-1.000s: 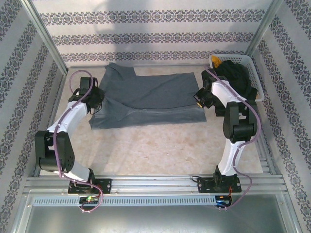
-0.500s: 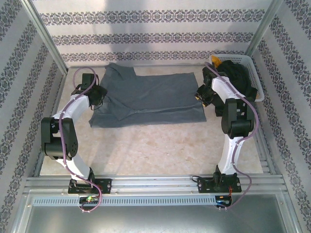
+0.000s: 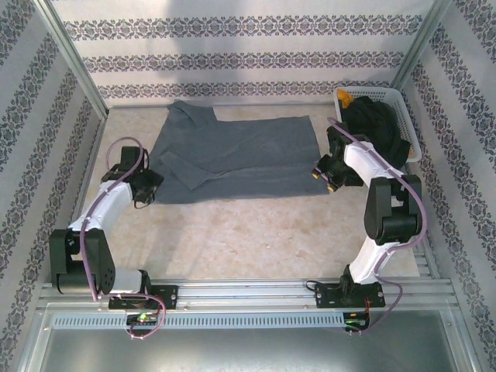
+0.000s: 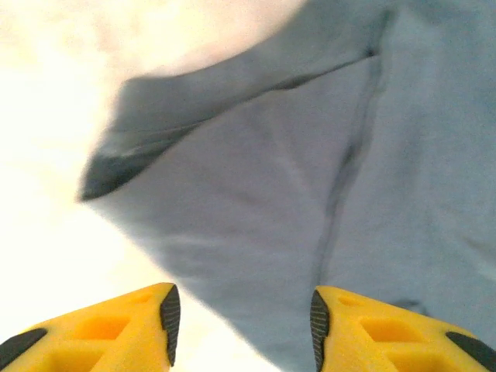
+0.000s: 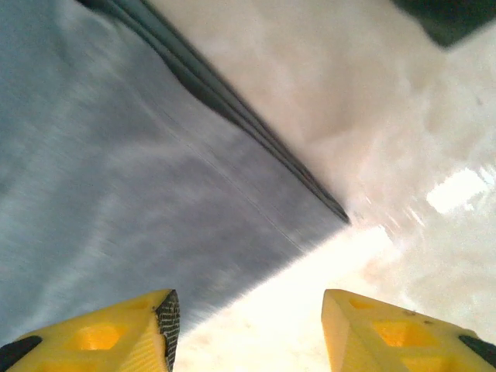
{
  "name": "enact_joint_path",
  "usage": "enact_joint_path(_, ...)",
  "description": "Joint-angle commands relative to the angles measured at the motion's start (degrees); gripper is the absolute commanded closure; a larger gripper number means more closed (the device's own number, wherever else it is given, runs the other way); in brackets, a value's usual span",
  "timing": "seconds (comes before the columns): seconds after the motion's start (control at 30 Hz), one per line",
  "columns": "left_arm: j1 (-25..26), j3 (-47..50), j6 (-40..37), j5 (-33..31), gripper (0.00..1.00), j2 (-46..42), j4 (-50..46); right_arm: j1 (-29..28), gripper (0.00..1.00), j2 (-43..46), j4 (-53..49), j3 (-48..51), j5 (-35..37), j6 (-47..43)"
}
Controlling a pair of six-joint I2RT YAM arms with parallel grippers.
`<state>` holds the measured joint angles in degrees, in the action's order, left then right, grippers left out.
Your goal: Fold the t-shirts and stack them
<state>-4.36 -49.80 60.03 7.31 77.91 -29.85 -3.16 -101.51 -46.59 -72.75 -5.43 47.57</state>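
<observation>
The slate blue-grey t-shirt [image 3: 240, 155] lies spread and partly folded at the back middle of the table. My left gripper [image 3: 152, 184] sits just off its near left corner, open; in the left wrist view the yellow fingers [image 4: 139, 329] stand apart over the cloth [image 4: 271, 178] with nothing between them. My right gripper [image 3: 319, 172] hovers at the shirt's near right corner, open too; in the right wrist view the layered cloth edge [image 5: 116, 155] lies ahead of the spread fingers [image 5: 132, 333]. The black t-shirt [image 3: 376, 128] is bunched in the basket.
A white lattice basket [image 3: 387, 93] stands at the back right with a small yellow-orange object [image 3: 346, 100] at its far left corner. Bare beige tabletop [image 3: 256, 232] runs from the shirt's near edge to the arm bases. Patterned walls close in three sides.
Both grippers have gone from shut to open and let go of the blue-grey shirt's side edges. Both arms drew back toward the near side; the left moved farther left.
</observation>
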Motion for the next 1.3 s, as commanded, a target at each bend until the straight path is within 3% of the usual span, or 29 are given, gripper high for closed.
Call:
enact_joint_path(0.0, -3.9, 4.0, 2.1, 2.8, 0.48, -0.5, -2.7, 0.1, 0.45, 1.3, 2.6, 3.6, -1.4, -1.3)
enact_joint_path(0.13, -5.9, 6.2, 2.5, 4.1, 0.44, 1.5, 2.1, 1.5, 0.45, 0.1, 4.0, 4.8, -2.3, -1.1)
enact_joint_path(0.3, -6.5, 6.0, 2.2, 4.5, 0.46, 7.0, 7.0, 2.8, 0.45, -1.4, 5.1, 5.7, -2.3, -1.1)
enact_joint_path(0.57, -6.6, 4.3, 3.3, 4.1, 0.66, 11.6, 13.9, 3.0, 0.47, -6.0, 4.6, 2.8, -1.2, -0.3)
enact_joint_path(0.73, -6.7, 3.8, 3.2, 3.5, 0.81, 12.6, 14.5, 2.5, 0.63, -9.5, 4.5, 0.4, -1.2, 0.7)
enact_joint_path(0.83, -7.2, 3.8, 3.0, 2.5, 0.97, 12.1, 13.5, 2.0, 0.84, -10.3, 4.1, -0.5, -0.7, 0.8)
enact_joint_path(0.9, -7.7, 3.9, 2.7, 1.0, 1.00, 11.0, 12.0, 1.4, 0.99, -9.7, 3.3, -0.6, 0.2, 0.7)
enact_joint_path(1.07, -8.3, 4.3, 0.9, -2.7, 1.00, 6.3, 4.7, -0.2, 1.00, -5.8, 0.2, 1.7, 2.1, 1.0)
enact_joint_path(1.27, -8.5, 9.8, 3.5, -5.5, 1.00, -2.4, -1.4, -1.6, 1.00, 3.0, -0.6, 12.3, 1.9, 3.3)
